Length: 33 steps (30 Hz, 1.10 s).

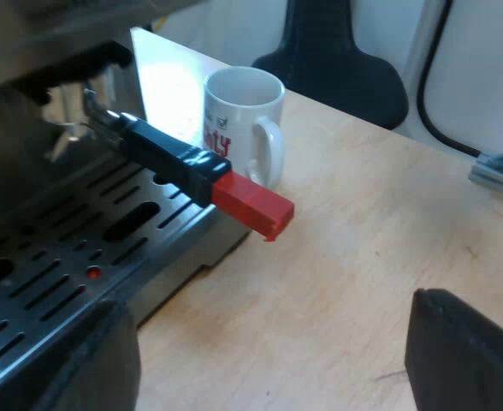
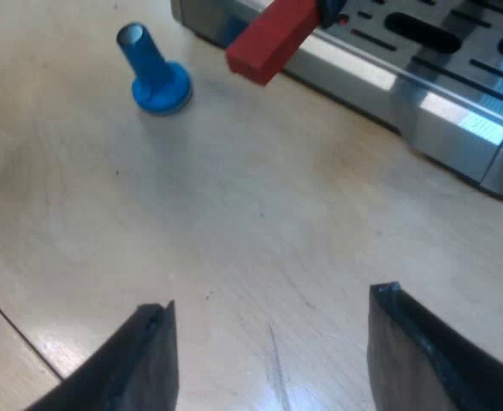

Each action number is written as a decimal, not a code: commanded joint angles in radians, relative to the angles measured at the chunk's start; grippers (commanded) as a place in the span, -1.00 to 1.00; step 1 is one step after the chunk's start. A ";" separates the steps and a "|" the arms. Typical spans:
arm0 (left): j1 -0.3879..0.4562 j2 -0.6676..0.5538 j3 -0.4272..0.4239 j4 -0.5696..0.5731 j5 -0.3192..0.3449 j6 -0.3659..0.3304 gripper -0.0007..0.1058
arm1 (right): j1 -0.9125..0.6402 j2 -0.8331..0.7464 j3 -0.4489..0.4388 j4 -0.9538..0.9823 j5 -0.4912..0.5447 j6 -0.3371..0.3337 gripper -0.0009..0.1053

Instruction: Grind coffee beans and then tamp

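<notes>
The metal holder's dark handle point(image 1: 168, 156) juts out from the espresso machine's front over the slotted drip tray point(image 1: 55, 265), and its red end point(image 1: 251, 204) hangs past the tray's edge above the wooden table. My left gripper point(image 1: 269, 360) is open, its fingers wide apart and low over the table, short of the red end. A blue tamper point(image 2: 153, 73) stands base down on the table near the red end point(image 2: 270, 36). My right gripper point(image 2: 273, 360) is open above bare wood, some way from the tamper and the tray point(image 2: 440, 94).
A white mug point(image 1: 245, 120) with red lettering stands on the table beside the machine, just beyond the handle. A black stand base point(image 1: 341, 64) and a dark cable point(image 1: 435, 94) lie past the table's far edge. Bare wood point(image 1: 380, 223) stretches between the mug and my left fingers.
</notes>
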 commanded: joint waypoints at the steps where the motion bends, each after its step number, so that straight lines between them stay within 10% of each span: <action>1: -0.005 0.009 0.025 -0.065 0.008 -0.004 0.25 | 0.059 0.022 -0.010 -0.023 0.077 -0.010 0.00; 18: -0.005 0.016 0.198 -0.214 0.008 -0.004 0.25 | 0.400 0.099 0.200 -0.357 0.397 0.244 0.00; 33: -0.005 0.016 0.199 -0.212 0.008 -0.004 0.25 | 0.654 0.248 0.352 -0.838 0.756 0.248 0.00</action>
